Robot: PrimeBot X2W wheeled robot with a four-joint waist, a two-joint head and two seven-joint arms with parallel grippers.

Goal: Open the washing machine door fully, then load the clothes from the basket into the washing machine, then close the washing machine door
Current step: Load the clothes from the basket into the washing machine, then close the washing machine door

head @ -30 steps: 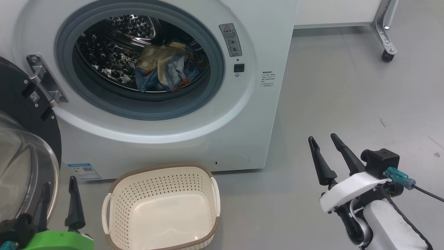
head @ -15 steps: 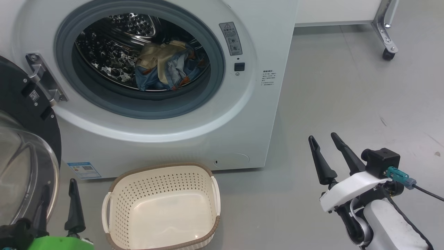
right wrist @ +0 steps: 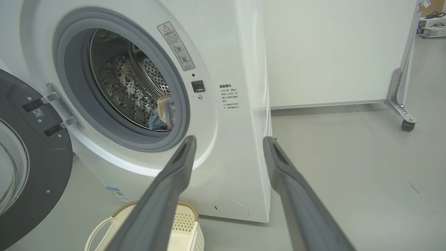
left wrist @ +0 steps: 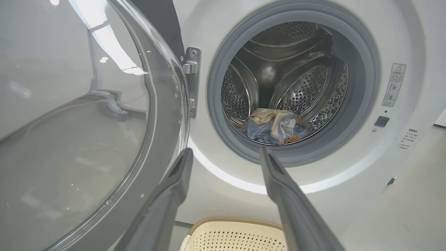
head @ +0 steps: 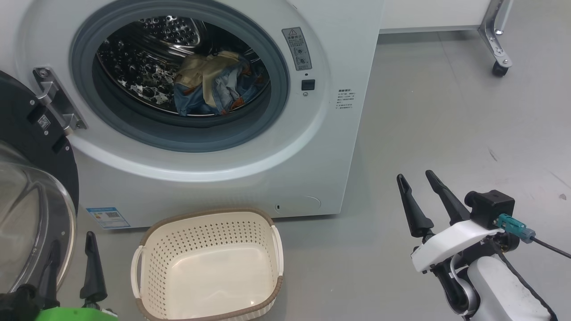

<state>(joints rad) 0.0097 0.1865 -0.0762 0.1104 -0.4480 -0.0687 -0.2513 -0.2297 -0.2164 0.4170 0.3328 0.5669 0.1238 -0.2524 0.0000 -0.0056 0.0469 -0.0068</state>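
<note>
Clothes point(head: 209, 84) lie inside the machine point(head: 339, 53), basket point(head: 205, 234) at 6 o'clock empty; both jaws hang released, ready to shut the 9 o'clock door point(head: 31, 151).

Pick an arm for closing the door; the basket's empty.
Left. Its open pincer sits right beside the swung-open door, at the edge of its glass. The right pincer, also open, hangs over the floor past the machine's far side. The clothes are already in the drum.
</note>
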